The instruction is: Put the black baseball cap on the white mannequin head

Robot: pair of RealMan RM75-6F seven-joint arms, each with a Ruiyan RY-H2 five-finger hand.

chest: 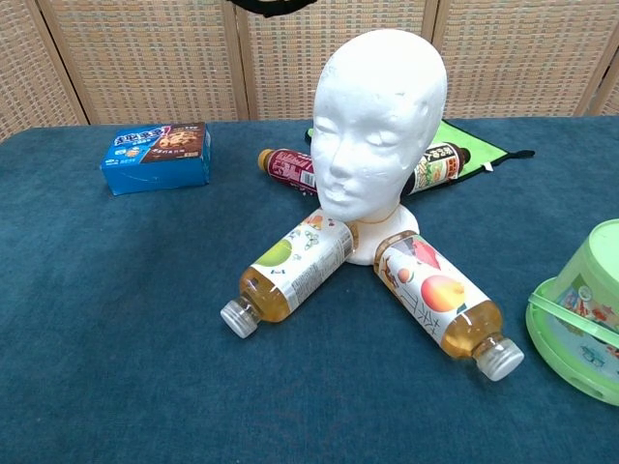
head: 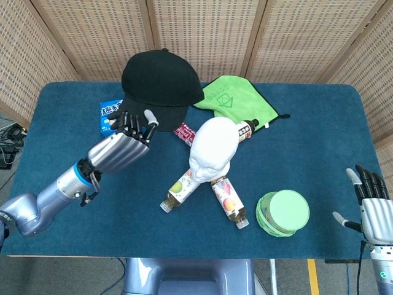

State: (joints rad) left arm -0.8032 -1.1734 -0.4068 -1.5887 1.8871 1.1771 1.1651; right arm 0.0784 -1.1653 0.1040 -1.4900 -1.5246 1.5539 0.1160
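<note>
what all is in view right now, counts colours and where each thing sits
black baseball cap: one, black, held up by the left hand, left of and behind the head, not on it
white mannequin head: one, white, upright at table centre
bottles: four, lying on their sides around the head's base, two pale drinks in front, two dark ones behind
green cloth: one, green, flat behind the head
blue snack box: one, blue, back left
green tub: one, pale green, front right
table: one, dark blue cover
left hand: silver with black fingers, gripping the cap
right hand: silver, fingers apart, at front right edge, holding nothing
</note>
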